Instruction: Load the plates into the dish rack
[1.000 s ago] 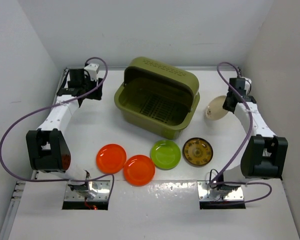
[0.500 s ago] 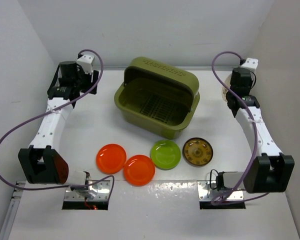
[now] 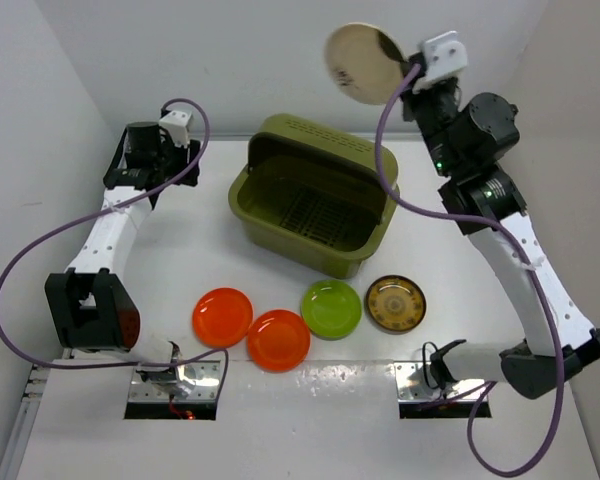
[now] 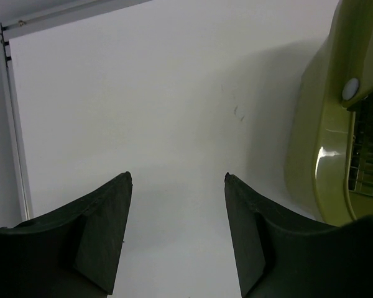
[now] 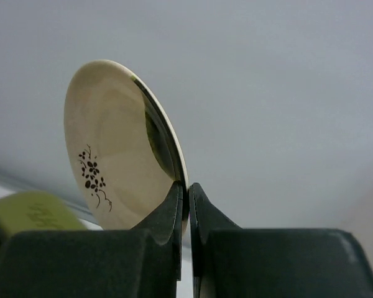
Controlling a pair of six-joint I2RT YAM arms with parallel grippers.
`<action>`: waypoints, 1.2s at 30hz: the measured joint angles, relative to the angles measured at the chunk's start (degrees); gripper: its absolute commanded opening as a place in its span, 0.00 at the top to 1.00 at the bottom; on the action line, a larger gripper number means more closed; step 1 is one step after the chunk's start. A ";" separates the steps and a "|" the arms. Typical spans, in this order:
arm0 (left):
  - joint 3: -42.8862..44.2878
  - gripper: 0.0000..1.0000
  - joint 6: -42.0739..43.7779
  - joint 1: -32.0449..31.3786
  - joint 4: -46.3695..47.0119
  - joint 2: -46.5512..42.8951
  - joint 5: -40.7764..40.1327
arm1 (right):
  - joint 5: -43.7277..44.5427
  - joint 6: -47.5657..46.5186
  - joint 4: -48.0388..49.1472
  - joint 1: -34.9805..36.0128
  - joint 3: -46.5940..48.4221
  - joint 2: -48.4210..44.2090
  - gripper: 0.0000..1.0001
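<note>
- Fingers (image 5: 166, 217) of the right gripper (image 5: 186, 186) pinch a cream plate (image 5: 112, 155) by its rim, now hoisted high from low beside the dish rack (image 3: 325, 145).
- Left gripper (image 4: 177, 177) spread, barely moved.

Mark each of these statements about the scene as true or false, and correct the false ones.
1. The right gripper is shut on a cream plate, held high in the air. True.
2. The left gripper holds an orange plate. False: it is open and empty. In the top view, the left orange plate and the right orange plate lie on the table.
3. The green plate stands inside the dish rack. False: the green plate lies on the table, and no plate shows in the dish rack.
4. The brown plate lies beside the green plate. True.
</note>
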 measured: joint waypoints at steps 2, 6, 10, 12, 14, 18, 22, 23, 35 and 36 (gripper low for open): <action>-0.52 0.35 -0.55 0.33 0.48 0.09 0.02 | -5.11 -1.60 -0.61 3.76 3.52 2.23 1.00; -1.75 0.35 -0.81 1.07 1.27 0.07 0.00 | -9.97 -6.27 -1.86 10.80 3.15 7.02 1.00; -2.49 0.35 -0.74 1.88 1.70 0.02 -0.11 | -8.20 -12.37 -0.61 14.43 -3.48 12.98 1.00; -3.10 0.35 -0.68 2.34 2.05 -0.07 -0.15 | -4.98 -16.24 0.79 15.93 -6.71 16.55 1.00; -3.82 0.35 -0.59 2.47 2.23 -0.22 -0.15 | -2.32 -19.91 2.43 17.05 -9.18 19.28 1.00; -4.37 0.31 -0.24 2.60 2.05 -0.33 1.84 | 4.09 -27.23 7.52 19.85 -14.75 21.66 1.00; -2.21 0.22 -0.07 1.36 1.49 -0.09 7.52 | 9.33 -31.58 12.96 22.18 -17.57 21.77 1.00; -1.36 0.21 -0.28 0.94 1.55 0.09 9.01 | 10.05 -31.95 14.19 22.45 -17.99 21.77 1.00; 9.18 0.22 -6.54 -5.35 -1.95 14.40 17.84 | 18.47 -35.28 28.76 22.88 -27.54 24.59 1.00; 9.18 0.22 -6.54 -5.62 -2.75 14.97 17.73 | 18.82 -35.28 29.57 22.82 -27.76 25.40 1.00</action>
